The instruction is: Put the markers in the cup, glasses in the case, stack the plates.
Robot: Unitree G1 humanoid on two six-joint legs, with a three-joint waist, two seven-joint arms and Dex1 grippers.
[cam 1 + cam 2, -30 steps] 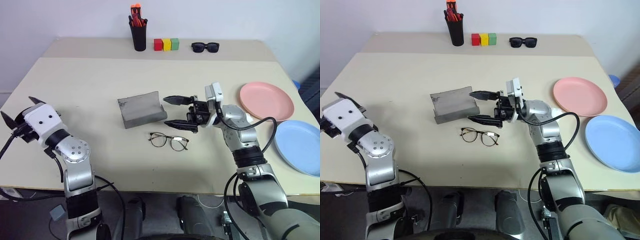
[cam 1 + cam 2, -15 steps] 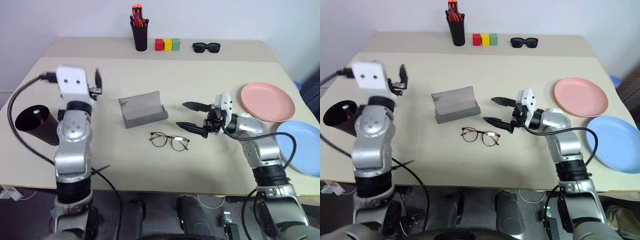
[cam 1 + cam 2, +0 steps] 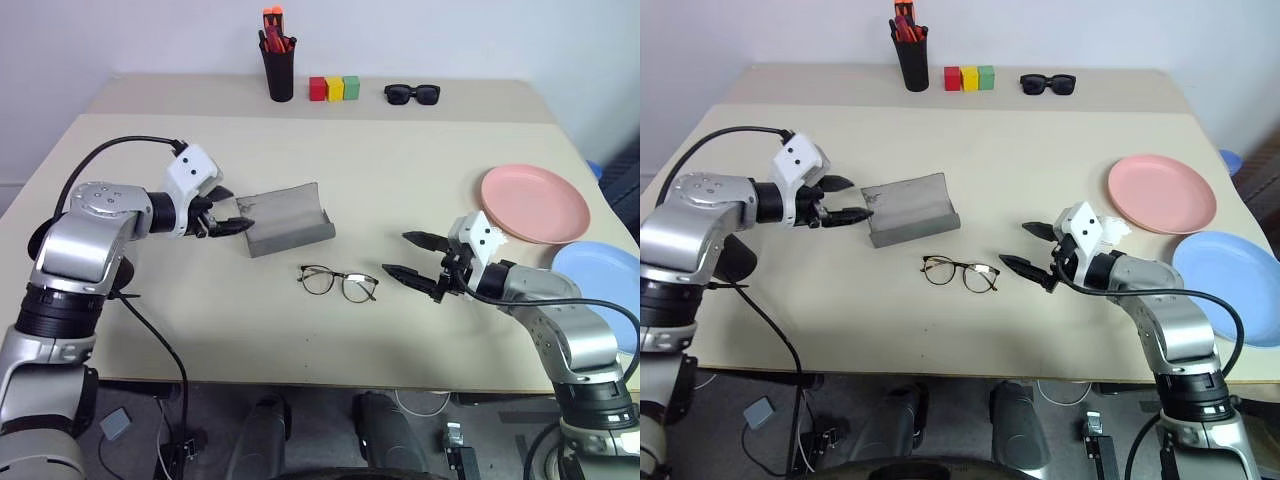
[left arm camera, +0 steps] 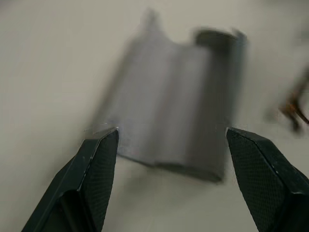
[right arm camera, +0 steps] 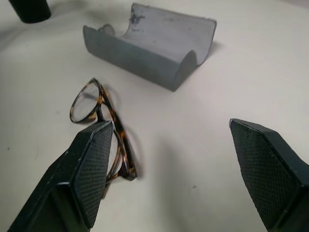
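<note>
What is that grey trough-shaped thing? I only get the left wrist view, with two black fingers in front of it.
Observer: It is an open grey glasses case. The left fingers stand open at its end; I cannot tell if they touch it.
Operator: And the brown blur at the edge?
Observer: Those are wire-framed glasses, lying folded just in front of the case.
Operator: Is the other arm doing anything?
Observer: The right fingers are open and empty. They point at the glasses from the side, with a gap between them.
</note>
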